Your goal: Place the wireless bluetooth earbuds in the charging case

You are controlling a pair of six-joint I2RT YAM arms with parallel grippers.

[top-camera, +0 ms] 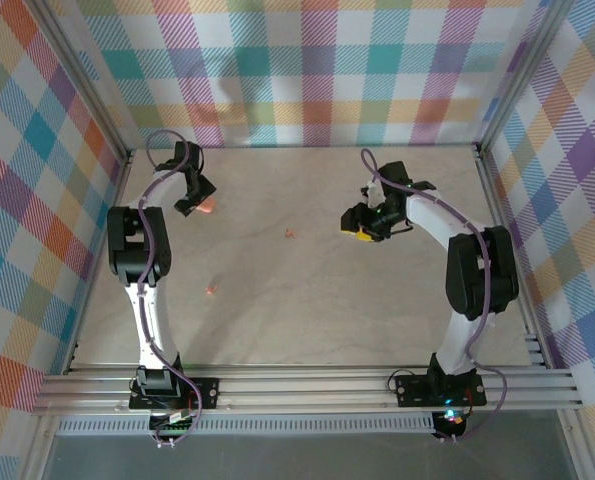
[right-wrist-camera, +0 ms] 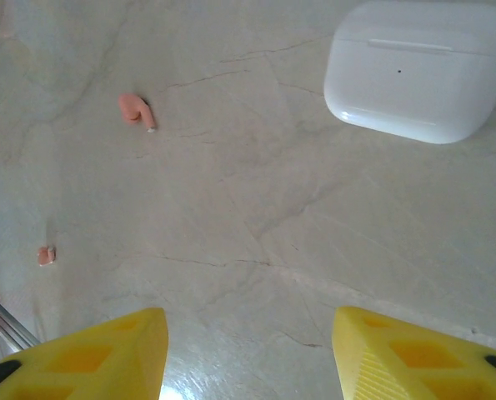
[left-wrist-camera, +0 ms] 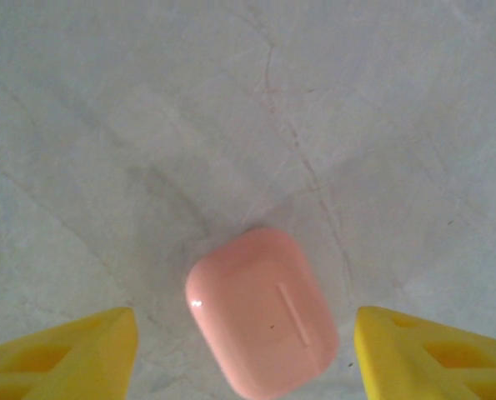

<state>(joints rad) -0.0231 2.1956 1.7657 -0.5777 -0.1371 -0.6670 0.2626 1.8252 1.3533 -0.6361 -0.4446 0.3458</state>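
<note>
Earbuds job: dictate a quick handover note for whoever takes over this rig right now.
Left gripper: open, fingers either side of the closed pink charging case, not gripping.
Right gripper: open, empty, closed white charging case ahead of it.
A pink earbud and a second pink earbud lie loose on the table.
Done: neither of those is seated.
Left: open the cases, seat the earbuds.

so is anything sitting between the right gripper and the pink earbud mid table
Nothing visible does. In the right wrist view only bare table lies between the right gripper and that pink earbud. The closed white case sits off to the other side, clear of that line.
</note>
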